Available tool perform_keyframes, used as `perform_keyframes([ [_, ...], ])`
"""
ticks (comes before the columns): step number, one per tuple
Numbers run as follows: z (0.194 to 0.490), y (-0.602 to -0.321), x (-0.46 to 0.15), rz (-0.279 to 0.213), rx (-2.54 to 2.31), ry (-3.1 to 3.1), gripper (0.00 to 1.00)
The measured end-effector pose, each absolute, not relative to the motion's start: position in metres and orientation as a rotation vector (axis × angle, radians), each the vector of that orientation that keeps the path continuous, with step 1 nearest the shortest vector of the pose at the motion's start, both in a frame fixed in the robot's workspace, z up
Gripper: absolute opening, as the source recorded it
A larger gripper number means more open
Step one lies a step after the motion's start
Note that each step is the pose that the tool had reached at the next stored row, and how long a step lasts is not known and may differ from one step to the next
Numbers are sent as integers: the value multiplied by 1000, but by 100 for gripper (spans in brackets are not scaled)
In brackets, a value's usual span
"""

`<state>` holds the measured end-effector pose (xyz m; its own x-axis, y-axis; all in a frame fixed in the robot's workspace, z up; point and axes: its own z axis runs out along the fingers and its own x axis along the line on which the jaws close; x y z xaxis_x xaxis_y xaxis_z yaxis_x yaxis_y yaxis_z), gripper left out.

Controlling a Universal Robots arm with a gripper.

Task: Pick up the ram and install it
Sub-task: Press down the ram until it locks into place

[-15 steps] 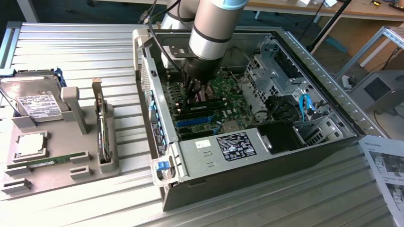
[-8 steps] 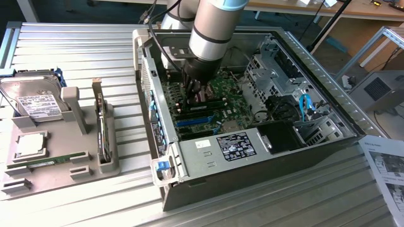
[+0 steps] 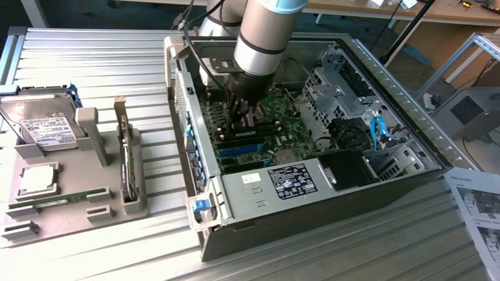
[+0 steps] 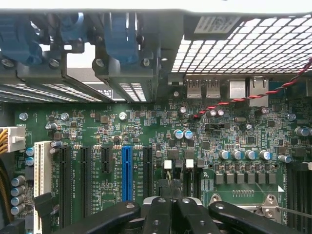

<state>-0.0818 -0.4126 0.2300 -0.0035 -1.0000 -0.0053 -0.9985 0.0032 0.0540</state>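
The ram (image 3: 58, 200) is a thin green stick standing in a memory slot on the motherboard. My gripper (image 3: 245, 117) is at it, lowered inside the open computer case (image 3: 390, 105) just above the green motherboard (image 3: 277, 108). In the wrist view the gripper (image 4: 170, 202) has its black fingers (image 4: 157, 214) pressed together, shut with nothing visible between them. They hang over the motherboard (image 4: 146, 126) near the blue expansion slot (image 4: 126, 168). Long black slots (image 4: 298, 187) lie off to one side.
The grey parts tray at the exterior view's left holds a hard drive (image 3: 43, 123), a square silver processor (image 3: 37, 178) and an upright expansion card (image 3: 125, 158). Case walls, a drive cage (image 3: 332, 88), a grey power unit (image 3: 348, 167) and cables surround the board. A paper sheet (image 3: 478, 205) lies at the exterior view's right.
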Motion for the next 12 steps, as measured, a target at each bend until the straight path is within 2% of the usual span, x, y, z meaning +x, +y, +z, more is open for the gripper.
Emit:
perform_keyframes([
  [12,236,-413,-82,-66,2193,-2201,11],
])
